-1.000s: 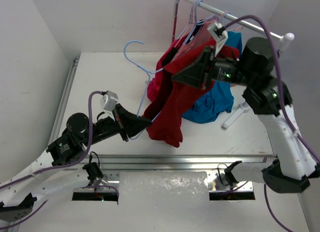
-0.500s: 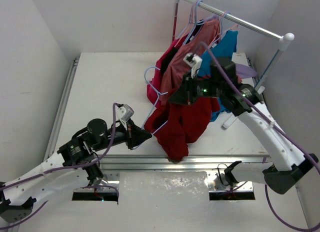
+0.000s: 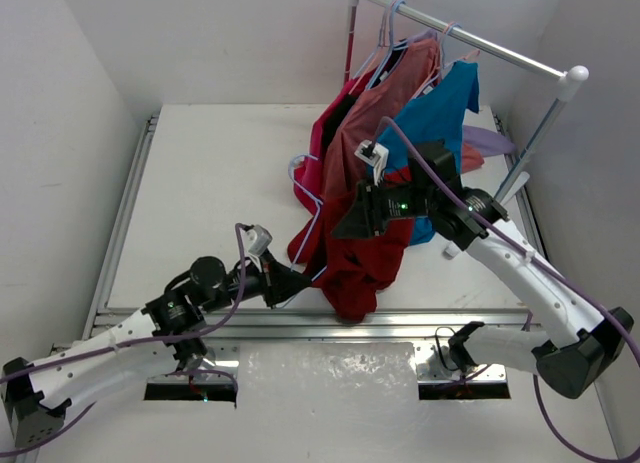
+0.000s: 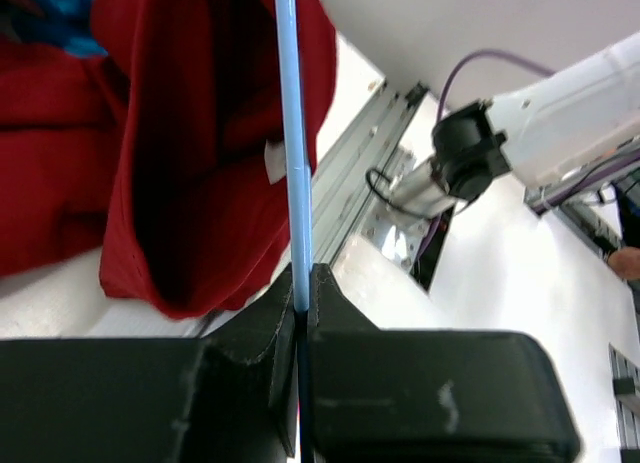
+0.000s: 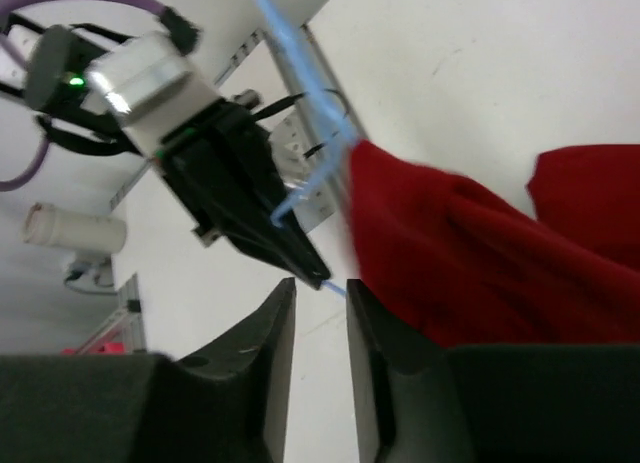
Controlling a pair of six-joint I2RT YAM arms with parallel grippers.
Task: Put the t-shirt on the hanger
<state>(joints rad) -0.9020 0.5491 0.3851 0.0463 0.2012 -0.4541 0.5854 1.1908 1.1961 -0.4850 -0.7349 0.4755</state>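
The dark red t-shirt (image 3: 360,273) hangs in a bunch near the table's front edge, below my right gripper (image 3: 342,228). The pale blue hanger (image 3: 318,211) runs along the shirt's left side. My left gripper (image 3: 296,279) is shut on the hanger's thin wire (image 4: 290,133), with the t-shirt (image 4: 180,133) just beyond it. In the right wrist view my right gripper (image 5: 320,283) has its jaws apart with nothing between them. The t-shirt (image 5: 480,263) lies against the outside of its right finger. The left gripper (image 5: 260,213) and the blurred hanger (image 5: 300,53) show just ahead.
A white clothes rack (image 3: 470,38) stands at the back right with a salmon-pink shirt (image 3: 385,103), a blue shirt (image 3: 440,113) and a magenta shirt (image 3: 322,153) on hangers. Its foot (image 3: 455,248) rests on the table. A metal rail (image 3: 430,318) runs along the front edge.
My right arm has dropped and swung left and nearer, and the red t-shirt has come down with it. My left gripper has moved down, carrying the hanger.
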